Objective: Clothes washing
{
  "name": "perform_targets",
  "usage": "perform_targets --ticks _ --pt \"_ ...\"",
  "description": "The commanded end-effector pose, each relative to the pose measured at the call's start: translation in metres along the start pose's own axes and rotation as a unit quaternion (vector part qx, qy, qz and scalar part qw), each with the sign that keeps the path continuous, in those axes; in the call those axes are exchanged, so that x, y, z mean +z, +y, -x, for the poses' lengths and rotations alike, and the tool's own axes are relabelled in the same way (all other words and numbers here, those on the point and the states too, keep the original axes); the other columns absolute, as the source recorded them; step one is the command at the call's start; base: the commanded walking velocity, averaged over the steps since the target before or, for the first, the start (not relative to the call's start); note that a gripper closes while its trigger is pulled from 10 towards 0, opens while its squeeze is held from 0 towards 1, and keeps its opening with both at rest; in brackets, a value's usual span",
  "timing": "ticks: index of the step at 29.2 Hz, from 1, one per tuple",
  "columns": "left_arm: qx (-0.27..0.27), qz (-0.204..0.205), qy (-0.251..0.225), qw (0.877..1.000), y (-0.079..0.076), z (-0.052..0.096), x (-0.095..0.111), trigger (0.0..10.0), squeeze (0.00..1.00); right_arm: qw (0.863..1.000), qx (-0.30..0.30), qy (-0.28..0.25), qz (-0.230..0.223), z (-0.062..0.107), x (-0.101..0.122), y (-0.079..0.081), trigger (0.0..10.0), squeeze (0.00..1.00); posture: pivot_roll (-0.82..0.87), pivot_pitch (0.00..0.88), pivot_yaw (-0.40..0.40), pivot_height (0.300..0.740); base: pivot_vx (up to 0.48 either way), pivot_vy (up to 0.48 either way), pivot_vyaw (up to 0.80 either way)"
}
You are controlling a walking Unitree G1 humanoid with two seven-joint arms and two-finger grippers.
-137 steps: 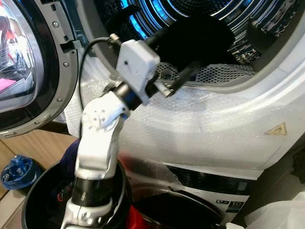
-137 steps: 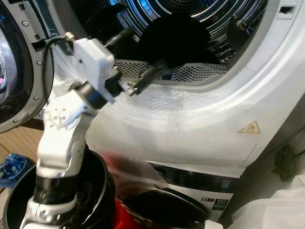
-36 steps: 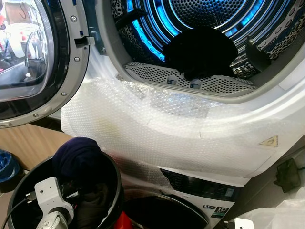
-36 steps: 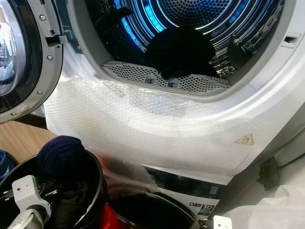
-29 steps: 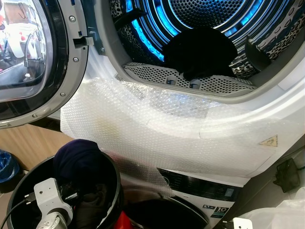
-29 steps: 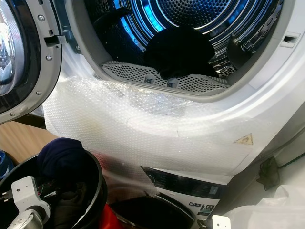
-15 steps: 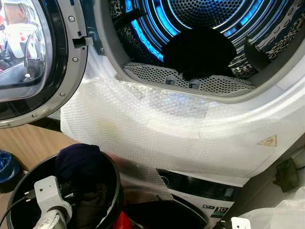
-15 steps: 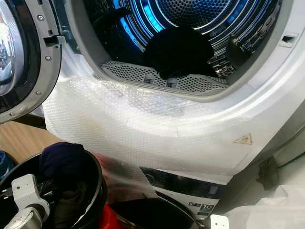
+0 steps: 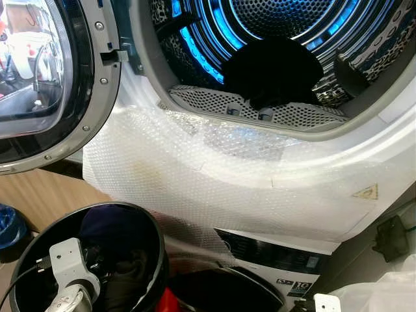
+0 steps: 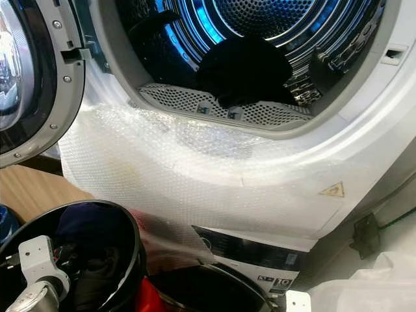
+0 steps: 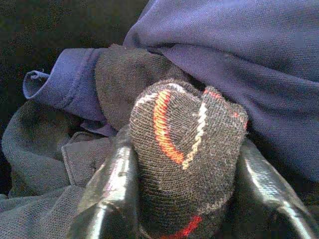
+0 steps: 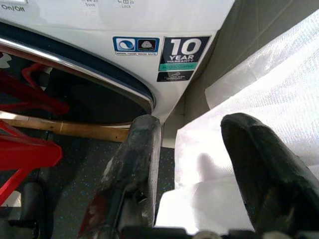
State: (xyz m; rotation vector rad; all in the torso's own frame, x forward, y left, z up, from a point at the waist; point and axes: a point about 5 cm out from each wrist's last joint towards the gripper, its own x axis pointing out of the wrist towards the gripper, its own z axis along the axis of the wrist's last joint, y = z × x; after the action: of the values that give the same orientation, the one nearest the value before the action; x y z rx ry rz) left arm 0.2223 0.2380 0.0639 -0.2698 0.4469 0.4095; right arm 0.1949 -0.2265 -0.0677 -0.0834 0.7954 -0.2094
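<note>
My left gripper point(image 11: 184, 149) is down inside the black bucket point(image 9: 159, 253), its white wrist block point(image 9: 68, 260) just below the rim. It is shut on a black sock point(image 11: 184, 129) with red and white stripes, pinched between both fingers point(image 11: 117, 179). Behind the sock lie a navy garment point(image 11: 259, 59) and a grey one point(image 11: 45, 149). Above, the washer drum point(image 9: 273, 19) glows blue, its door point(image 9: 39, 78) swung open to the left. A black garment point(image 9: 273, 65) lies at the drum's front lip. My right gripper point(image 12: 192, 134) hangs open and idle low beside the machine.
Bubble wrap point(image 9: 214, 169) covers the washer front below the opening. A lower machine with a "10 year" label point(image 12: 182, 52) sits underneath, with something red point(image 9: 168, 302) before it. A white plastic bag point(image 9: 390, 286) lies at the right, a blue object point(image 9: 6, 224) on the wooden floor at the left.
My left arm has come down from the drum opening into the bucket. Over the last second the navy heap has sunk from above the rim to inside the bucket.
</note>
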Motion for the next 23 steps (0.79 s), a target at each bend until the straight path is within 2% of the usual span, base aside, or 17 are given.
perform_targets --ticks 1,8,10,13,16,18,19,20,21,23 --pt "-0.003 0.005 -0.012 1.0 0.0 0.004 0.005 0.0 0.0 1.0 0.005 -0.002 0.003 0.0 0.001 0.002 10.0 0.0 0.27 0.0 -0.039 0.74 0.0 0.0 0.0" --pt "-0.023 0.001 -0.039 0.999 -0.004 0.013 0.011 0.0 0.0 1.0 0.014 0.0 0.008 0.0 0.001 0.006 10.0 0.0 0.29 0.0 -0.04 0.74 0.0 0.0 0.0" --pt "-0.057 0.008 -0.077 0.995 -0.01 0.019 0.021 0.0 0.0 1.0 0.016 0.0 0.009 -0.001 0.002 0.007 10.0 0.0 0.3 0.0 -0.039 0.74 0.0 0.0 0.0" --pt "-0.122 0.0 -0.134 0.984 -0.023 0.033 0.038 0.0 0.0 1.0 0.019 0.0 0.009 -0.001 0.002 0.009 10.0 0.0 0.31 0.0 -0.039 0.74 0.0 0.0 0.0" --pt "-0.233 -0.015 -0.138 0.963 -0.044 0.049 0.04 0.0 0.0 1.0 0.022 0.0 0.011 -0.001 0.003 0.01 10.0 0.0 0.31 0.0 -0.041 0.74 0.0 0.0 0.0" --pt "-0.318 -0.033 -0.128 0.939 -0.058 0.061 0.039 0.0 0.0 1.0 0.025 0.001 0.011 -0.001 0.003 0.011 10.0 0.0 0.32 0.0 -0.043 0.74 0.0 0.0 0.0" --pt "-0.318 -0.033 -0.128 0.939 -0.058 0.061 0.039 0.0 0.0 1.0 0.025 0.001 0.011 -0.001 0.003 0.011 10.0 0.0 0.32 0.0 -0.043 0.74 0.0 0.0 0.0" --pt "-0.354 -0.038 -0.125 0.926 -0.064 0.065 0.041 0.0 0.0 1.0 0.026 0.001 0.012 -0.001 0.003 0.012 10.0 0.0 0.32 0.0 -0.043 0.74 0.0 0.0 0.0" --pt "-0.354 -0.038 -0.125 0.926 -0.064 0.065 0.041 0.0 0.0 1.0 0.026 0.001 0.012 -0.001 0.003 0.012 10.0 0.0 0.32 0.0 -0.043 0.74 0.0 0.0 0.0" --pt "-0.431 -0.061 -0.128 0.891 -0.076 0.076 0.054 0.0 0.0 0.999 0.03 0.0 0.01 -0.001 0.004 0.014 10.0 0.0 0.31 0.0 -0.039 0.74 0.0 0.0 0.0"
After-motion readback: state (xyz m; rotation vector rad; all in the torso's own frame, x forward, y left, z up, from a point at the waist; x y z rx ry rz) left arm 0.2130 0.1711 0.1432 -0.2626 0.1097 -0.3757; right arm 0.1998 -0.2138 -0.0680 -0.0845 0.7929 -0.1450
